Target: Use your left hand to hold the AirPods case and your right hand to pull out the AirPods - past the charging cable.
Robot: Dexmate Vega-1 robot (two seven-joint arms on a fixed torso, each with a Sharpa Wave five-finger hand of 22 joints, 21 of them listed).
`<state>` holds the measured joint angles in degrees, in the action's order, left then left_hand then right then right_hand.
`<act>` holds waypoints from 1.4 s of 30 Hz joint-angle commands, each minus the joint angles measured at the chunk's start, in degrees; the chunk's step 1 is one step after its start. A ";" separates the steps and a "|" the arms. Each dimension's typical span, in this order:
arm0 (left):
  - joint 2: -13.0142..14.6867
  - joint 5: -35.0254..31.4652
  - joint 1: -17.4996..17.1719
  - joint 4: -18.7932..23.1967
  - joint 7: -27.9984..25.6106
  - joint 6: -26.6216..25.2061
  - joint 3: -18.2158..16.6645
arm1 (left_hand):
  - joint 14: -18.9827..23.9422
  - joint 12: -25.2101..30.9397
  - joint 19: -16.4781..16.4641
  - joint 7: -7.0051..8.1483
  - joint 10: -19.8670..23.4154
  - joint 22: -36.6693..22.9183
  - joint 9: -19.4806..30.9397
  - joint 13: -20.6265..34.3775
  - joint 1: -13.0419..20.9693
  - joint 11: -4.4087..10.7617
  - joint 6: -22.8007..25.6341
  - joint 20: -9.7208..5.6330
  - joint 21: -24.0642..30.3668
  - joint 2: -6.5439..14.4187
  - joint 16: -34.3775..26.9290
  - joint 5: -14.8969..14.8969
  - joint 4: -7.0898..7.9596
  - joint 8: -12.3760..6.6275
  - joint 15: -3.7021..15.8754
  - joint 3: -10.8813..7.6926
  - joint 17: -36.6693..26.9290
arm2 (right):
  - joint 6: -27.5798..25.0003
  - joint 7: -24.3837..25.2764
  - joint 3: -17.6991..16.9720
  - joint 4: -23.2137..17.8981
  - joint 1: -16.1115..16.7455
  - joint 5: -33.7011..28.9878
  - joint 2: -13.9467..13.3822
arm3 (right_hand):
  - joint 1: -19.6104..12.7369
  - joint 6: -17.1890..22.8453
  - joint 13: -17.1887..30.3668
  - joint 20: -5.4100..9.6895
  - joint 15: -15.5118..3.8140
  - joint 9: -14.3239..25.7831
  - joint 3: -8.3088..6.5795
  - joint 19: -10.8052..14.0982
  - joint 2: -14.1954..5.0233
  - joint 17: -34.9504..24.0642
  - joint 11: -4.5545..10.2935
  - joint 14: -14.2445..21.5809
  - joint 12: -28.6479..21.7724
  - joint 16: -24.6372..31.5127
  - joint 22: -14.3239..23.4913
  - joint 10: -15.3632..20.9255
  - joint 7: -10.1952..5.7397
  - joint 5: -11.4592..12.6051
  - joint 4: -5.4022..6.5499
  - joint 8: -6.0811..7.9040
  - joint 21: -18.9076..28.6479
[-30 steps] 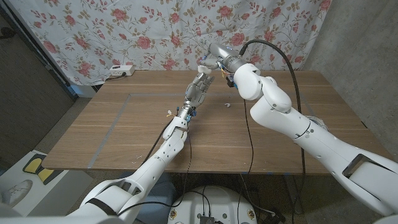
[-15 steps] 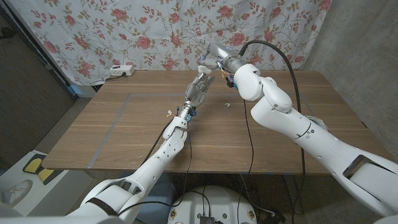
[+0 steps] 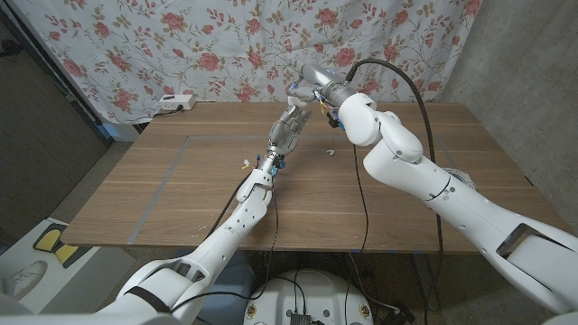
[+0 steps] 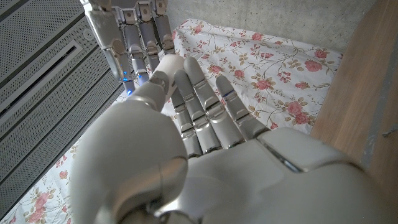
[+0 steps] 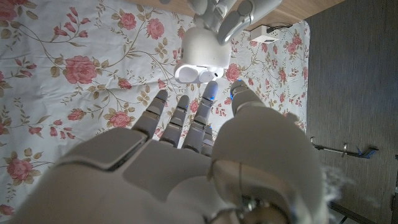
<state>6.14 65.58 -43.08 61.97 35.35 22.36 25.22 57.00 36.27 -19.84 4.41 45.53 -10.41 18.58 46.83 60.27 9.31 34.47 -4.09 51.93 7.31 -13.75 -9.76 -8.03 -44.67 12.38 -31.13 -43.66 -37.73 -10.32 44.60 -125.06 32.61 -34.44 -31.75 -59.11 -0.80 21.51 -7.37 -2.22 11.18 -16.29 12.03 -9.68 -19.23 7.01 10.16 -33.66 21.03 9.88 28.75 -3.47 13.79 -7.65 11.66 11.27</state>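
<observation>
In the right wrist view the white AirPods case (image 5: 198,55) is held by my left hand's fingers (image 5: 217,14), its open end with two pale sockets facing my right hand (image 5: 186,155). That hand's fingers are spread, with the fingertips (image 5: 211,88) just short of the case and nothing in them. In the head view my left hand (image 3: 288,126) is raised over the table's far middle, gripping the case (image 3: 295,92). My right hand (image 3: 314,78) is close beside it. The left wrist view shows the palm side of my left hand (image 4: 205,143) and my right hand's fingers (image 4: 127,37) beyond it. The case is partly hidden there.
A small white piece (image 3: 330,152) lies on the wooden table (image 3: 181,199), right of my left forearm. A tiny pale scrap (image 3: 246,164) lies left of that forearm. A white power strip (image 3: 176,103) sits at the back left edge, before a floral curtain (image 3: 208,45).
</observation>
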 commanded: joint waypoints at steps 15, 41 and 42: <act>0.31 -0.38 -0.47 0.93 -0.29 0.13 0.29 | 0.58 0.60 0.53 0.10 -0.46 0.00 13.53 0.19 2.53 -0.08 1.18 0.03 0.52 3.24 0.20 -0.27 0.22 -2.96 0.17 -0.54 -0.31 | -1.51 -1.60 1.06 -0.70 -0.16 -2.96 -0.37 | 1.40 0.05 -0.54 -0.18 -1.32 0.19 0.42 0.58 0.31 0.05 -0.66 0.01 0.97 0.48 0.10 0.27 0.21 0.08 0.73 0.32 0.12; 0.76 -0.68 -1.38 2.41 -1.10 0.48 0.51 | 0.61 0.68 0.66 0.23 -0.58 0.04 13.24 0.22 2.50 -0.13 0.96 0.00 0.95 3.24 0.30 -0.27 0.15 -3.32 0.11 -0.63 -0.43 | -2.32 -2.20 2.23 -1.34 1.38 -10.56 0.58 | 3.83 2.86 -1.58 -0.31 -1.15 0.14 0.64 2.12 0.49 0.96 -1.64 2.02 2.01 0.81 0.09 1.91 0.37 0.19 1.83 1.10 0.50; 0.62 -0.36 -1.12 1.94 -0.33 0.35 0.48 | 0.60 0.61 0.68 0.18 -0.56 0.04 13.26 0.11 2.45 -0.03 0.91 -0.01 0.96 3.24 0.35 -0.26 0.19 -3.34 0.12 -0.61 -0.38 | -2.29 -2.22 2.20 -1.32 1.44 -10.66 0.64 | 3.84 2.86 -1.60 -0.30 -1.13 0.14 0.65 2.12 0.51 0.97 -1.60 2.02 2.04 0.81 0.09 1.92 0.34 0.19 1.83 1.09 0.49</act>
<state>6.68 65.13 -44.13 63.79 34.84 22.67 25.61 57.22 36.54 -19.23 4.41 45.22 -10.41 18.58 46.82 60.02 9.20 34.47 -4.10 52.59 7.57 -13.53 -9.76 -8.03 -44.67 12.59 -31.13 -43.93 -40.39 -11.79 46.95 -126.38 33.48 -43.45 -31.68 -55.64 1.55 19.90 -7.78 -2.34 11.21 -15.66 13.89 -9.07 -18.25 5.64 11.49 -31.89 21.76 9.88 30.64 -2.96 13.78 -6.06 12.32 11.27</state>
